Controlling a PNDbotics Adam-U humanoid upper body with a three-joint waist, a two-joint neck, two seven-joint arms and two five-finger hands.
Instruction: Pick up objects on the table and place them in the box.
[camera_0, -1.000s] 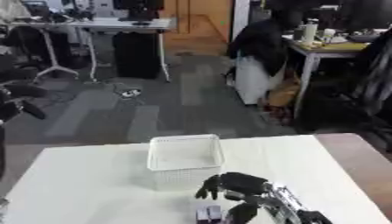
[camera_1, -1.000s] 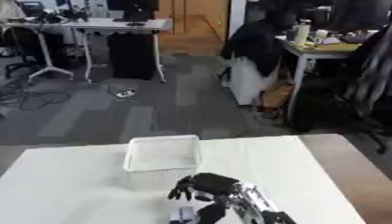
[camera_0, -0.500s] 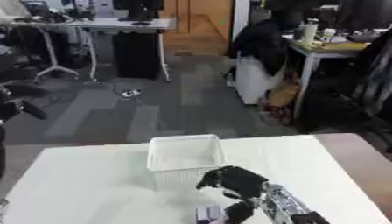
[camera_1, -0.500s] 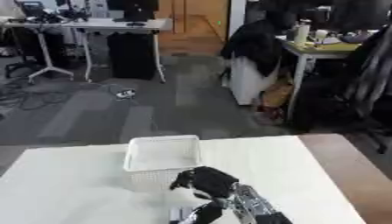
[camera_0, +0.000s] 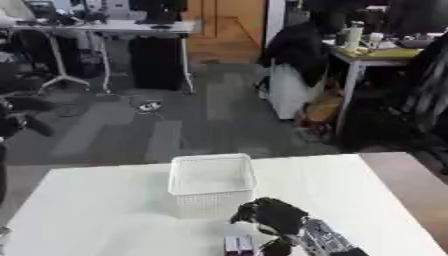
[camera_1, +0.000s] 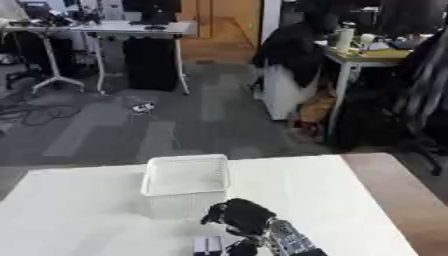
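A white mesh box stands upright on the white table, near its middle. Just in front of it, at the lower edge, lies a small purple-and-white box. My right hand, black with a silver wrist, comes in from the lower right and hangs over that small box. Its fingers are open above the box's top and its thumb sits against the box's right side. The lower part of the small box is cut off by the view's edge. My left hand shows only at the far left edge of the left eye view.
The table's right edge borders a brown wooden surface. Beyond the far edge is grey office floor with desks, chairs and a seated person, all well away from the table.
My right hand's fingers, spread above the small box a second ago, are still open over it. The small box and the white box have stayed in place.
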